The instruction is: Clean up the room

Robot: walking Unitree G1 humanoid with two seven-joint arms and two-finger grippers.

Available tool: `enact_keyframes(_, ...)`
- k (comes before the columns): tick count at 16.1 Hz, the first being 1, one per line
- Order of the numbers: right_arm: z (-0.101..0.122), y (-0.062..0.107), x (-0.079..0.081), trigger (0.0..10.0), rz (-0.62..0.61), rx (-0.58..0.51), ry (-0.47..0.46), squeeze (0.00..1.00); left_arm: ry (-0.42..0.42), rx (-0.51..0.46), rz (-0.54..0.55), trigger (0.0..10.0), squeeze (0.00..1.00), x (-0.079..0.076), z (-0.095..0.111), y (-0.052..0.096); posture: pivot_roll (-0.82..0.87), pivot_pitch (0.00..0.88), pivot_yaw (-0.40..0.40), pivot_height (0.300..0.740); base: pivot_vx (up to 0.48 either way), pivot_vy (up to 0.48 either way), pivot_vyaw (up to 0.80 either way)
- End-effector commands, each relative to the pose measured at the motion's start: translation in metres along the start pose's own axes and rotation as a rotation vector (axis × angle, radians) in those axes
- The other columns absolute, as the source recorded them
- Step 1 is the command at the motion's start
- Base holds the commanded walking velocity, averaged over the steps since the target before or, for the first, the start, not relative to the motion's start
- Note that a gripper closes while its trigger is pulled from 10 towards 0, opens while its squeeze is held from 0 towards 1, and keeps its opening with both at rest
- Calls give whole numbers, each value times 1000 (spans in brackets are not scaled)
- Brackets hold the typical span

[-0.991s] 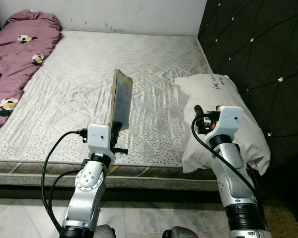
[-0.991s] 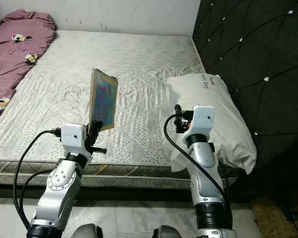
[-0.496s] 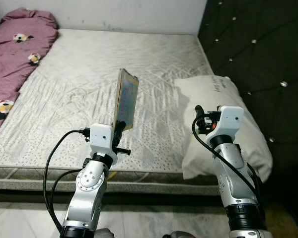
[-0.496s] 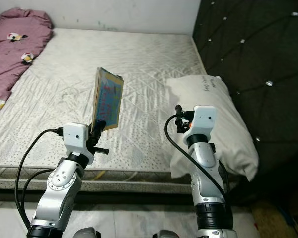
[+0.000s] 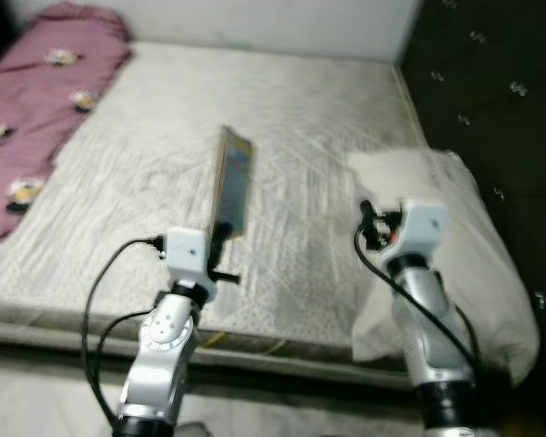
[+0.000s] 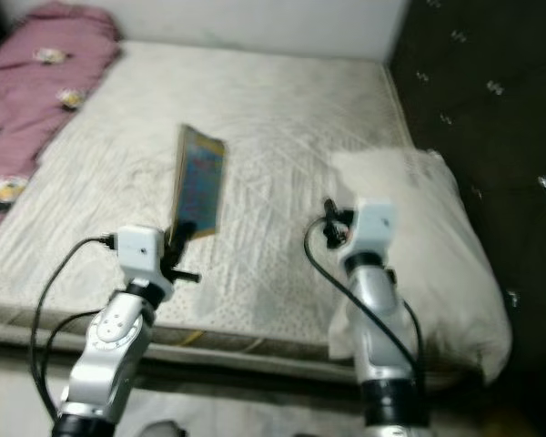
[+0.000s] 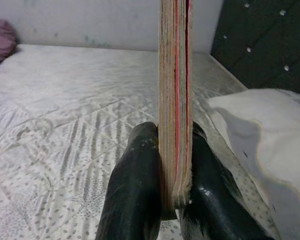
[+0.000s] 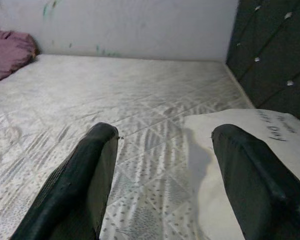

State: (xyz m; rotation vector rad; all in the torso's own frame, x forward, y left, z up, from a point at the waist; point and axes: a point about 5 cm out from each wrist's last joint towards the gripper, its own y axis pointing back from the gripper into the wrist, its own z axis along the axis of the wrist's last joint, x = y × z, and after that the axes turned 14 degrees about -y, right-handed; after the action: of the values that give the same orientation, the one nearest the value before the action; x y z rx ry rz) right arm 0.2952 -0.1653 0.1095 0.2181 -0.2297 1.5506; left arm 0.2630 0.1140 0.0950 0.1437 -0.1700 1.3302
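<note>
- Left gripper (image 7: 162, 200) is clamped on a book (image 5: 231, 182), both black fingers (image 7: 135, 190) pressed flat against its covers at the bottom edge.
- Book stands upright on end above the mattress (image 5: 164, 118), lifted clear of it, over the front half of the bed, roughly midway between the side edges; its page edges face the wrist camera and a colourful cover (image 6: 200, 187) faces the robot's right.
- Right gripper (image 8: 165, 170) hangs over the mattress with its two fingers spread wide apart and nothing between them; it is just at the near edge of the pillow (image 5: 478, 246).
- Pillow is white, lying along the right edge of the bed against the dark tufted headboard (image 5: 491, 82), with its near end hanging past the front edge.
- Purple blanket (image 5: 45, 100) with small cartoon prints is bunched along the left edge, up to the far left corner.
- Both head views are blurred, so the finer detail on the cover cannot be read.
</note>
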Motion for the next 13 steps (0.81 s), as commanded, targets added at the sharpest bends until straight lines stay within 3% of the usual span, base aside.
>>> enact_keyframes(1,-3,2,-1,10000,4,6,9,0,-6,-51,11,10000,0,4,10,0,-4,46,-22,740,337,0,0)
enact_keyframes(5,-12,8,-3,10000,22,26,34,0,-27,-44,45,10000,0,11,5,5,-6,43,-18,740,170,0,0)
enact_keyframes(8,-30,30,-12,10000,-15,71,29,0,-62,19,172,10000,0,33,-10,14,-2,39,-18,740,0,0,0)
enact_keyframes(13,-34,36,-16,10000,-53,78,41,0,-103,16,195,10000,0,34,-12,24,7,18,-27,740,0,0,0)
